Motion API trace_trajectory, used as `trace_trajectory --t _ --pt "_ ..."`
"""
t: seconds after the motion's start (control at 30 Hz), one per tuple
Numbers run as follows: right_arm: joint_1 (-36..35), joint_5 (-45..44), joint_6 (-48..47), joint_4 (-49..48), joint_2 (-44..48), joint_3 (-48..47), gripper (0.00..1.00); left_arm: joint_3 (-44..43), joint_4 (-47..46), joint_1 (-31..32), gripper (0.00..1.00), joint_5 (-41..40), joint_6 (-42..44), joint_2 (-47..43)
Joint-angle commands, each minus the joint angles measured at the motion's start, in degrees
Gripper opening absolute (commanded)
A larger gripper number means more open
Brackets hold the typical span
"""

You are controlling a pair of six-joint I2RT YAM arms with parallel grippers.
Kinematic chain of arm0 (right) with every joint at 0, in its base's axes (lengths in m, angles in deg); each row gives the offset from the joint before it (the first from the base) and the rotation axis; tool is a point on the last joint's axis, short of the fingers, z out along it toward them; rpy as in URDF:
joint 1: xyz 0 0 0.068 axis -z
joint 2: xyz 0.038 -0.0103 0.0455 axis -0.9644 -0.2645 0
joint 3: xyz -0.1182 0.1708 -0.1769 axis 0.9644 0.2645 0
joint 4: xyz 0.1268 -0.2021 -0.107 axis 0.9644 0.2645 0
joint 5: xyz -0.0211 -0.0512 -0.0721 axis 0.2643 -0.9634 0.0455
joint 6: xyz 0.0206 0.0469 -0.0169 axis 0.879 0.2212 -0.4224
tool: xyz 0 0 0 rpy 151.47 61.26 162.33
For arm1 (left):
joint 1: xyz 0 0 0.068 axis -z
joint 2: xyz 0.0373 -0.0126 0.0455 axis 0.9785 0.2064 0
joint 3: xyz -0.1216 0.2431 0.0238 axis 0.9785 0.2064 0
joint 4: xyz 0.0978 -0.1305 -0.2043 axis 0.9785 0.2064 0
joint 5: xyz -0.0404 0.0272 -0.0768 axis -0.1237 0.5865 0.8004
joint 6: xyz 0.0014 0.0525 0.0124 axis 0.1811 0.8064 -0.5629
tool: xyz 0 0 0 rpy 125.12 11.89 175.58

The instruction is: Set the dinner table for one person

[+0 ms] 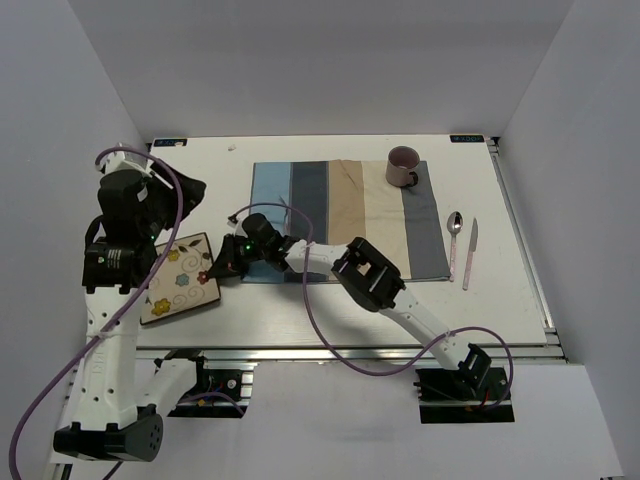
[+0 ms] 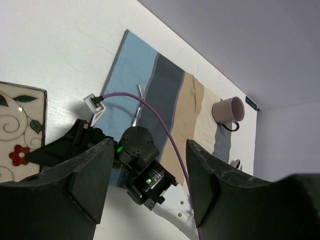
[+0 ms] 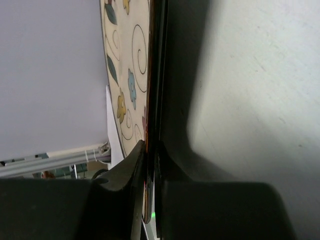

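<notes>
**Dinner table, plate at near left — right gripper clamped on its rim**

The table spans the whole scene under both arms. The right gripper pinches the plate's right edge between its fingers. The left gripper hangs above the left side, jaws spread, grasping nothing. A striped placemat lies mid-table, a mug on its far right corner — spoon and knife just right of it.

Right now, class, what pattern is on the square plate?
The plate is cream with coloured flowers, leaves and dark swirls; the top view shows it best.
</notes>
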Motion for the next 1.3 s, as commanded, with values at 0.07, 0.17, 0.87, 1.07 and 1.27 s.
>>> trace_trajectory --t 0.07,0.17,0.87,1.07,1.27 --pt "1.4 7.7 -4.8 -10.3 11.6 -0.1 0.00 -6.5 -1.9 -0.2 0.71 -2.3 4.2 0.9" --pt "2.2 9.1 -5.8 -9.7 13.9 0.9 0.00 -7.7 -3.1 -0.2 0.71 -2.5 4.7 1.4" --pt "13.0 19.5 -4.6 -15.4 30.6 17.6 0.00 -3.2 -12.8 -0.2 0.71 -0.4 3.5 1.8" --pt "19.1 21.0 -7.9 -16.2 38.1 29.0 0.00 3.6 -18.2 -0.2 0.71 1.7 2.2 1.6" --pt "25.7 23.7 -11.5 -16.2 43.3 36.4 0.00 8.2 -23.9 -0.2 0.71 4.8 1.4 4.4"
